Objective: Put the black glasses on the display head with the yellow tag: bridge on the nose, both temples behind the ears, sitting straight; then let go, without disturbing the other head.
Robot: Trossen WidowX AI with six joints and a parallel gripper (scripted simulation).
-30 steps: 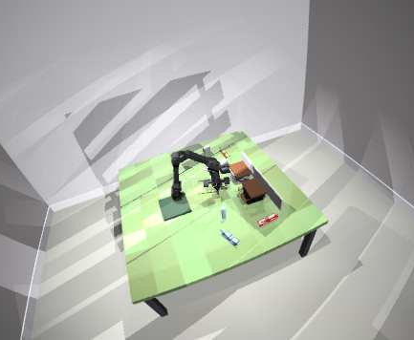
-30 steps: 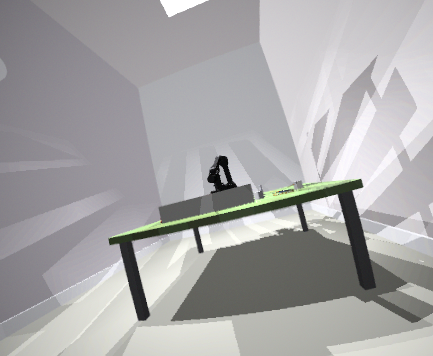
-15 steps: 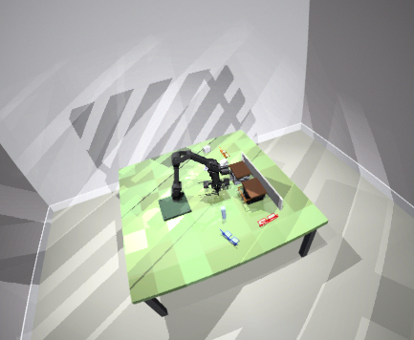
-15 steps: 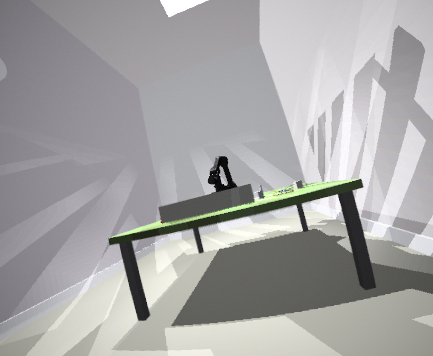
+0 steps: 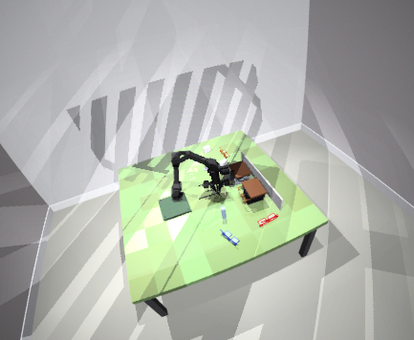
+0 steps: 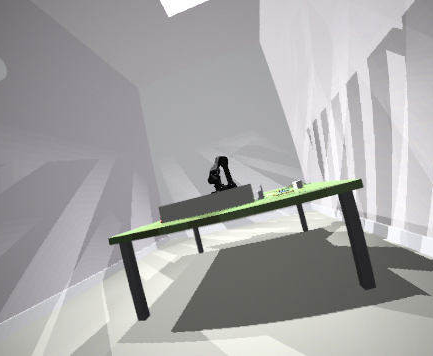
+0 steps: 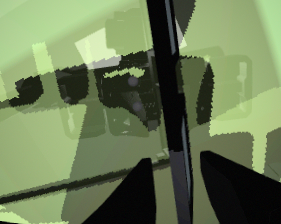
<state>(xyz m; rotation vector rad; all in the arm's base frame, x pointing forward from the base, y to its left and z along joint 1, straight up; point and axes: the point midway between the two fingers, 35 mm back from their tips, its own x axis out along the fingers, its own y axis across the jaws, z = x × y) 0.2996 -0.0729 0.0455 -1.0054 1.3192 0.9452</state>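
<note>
Pale walls and striped shadows surround the green table [image 5: 195, 267] [image 6: 259, 206], where we have the black glasses [image 5: 212, 195] [image 7: 167, 80] just below the gripper [image 5: 216, 185] [image 7: 176, 163]. In the wrist view their dark frame runs nearly up and down the picture, seen almost edge-on, its top leaning slightly left. Its lower part passes between the fingertips, with a sliver of light on either side, so we read the grip as released: fingers partly open, clasping nothing. We cannot tell whether the glasses rest on the table or hang just above it.

That long axis, lying between the fingers rather than across them, is what our next move turns on. If we want a fresh hold, we judge the fingers can close squarely on the frame's two faces; closing off-centre could twist it.

Farther out, toward the right of the top view, stand two brown-topped heads, the far head [image 5: 240, 169] and the near head [image 5: 254, 187], before a pale panel [image 5: 263, 179]. We cannot make out which bears the yellow tag. The glasses are well apart from both, so we would judge the placing not yet done, and a careful carry sideways still to come.
</note>
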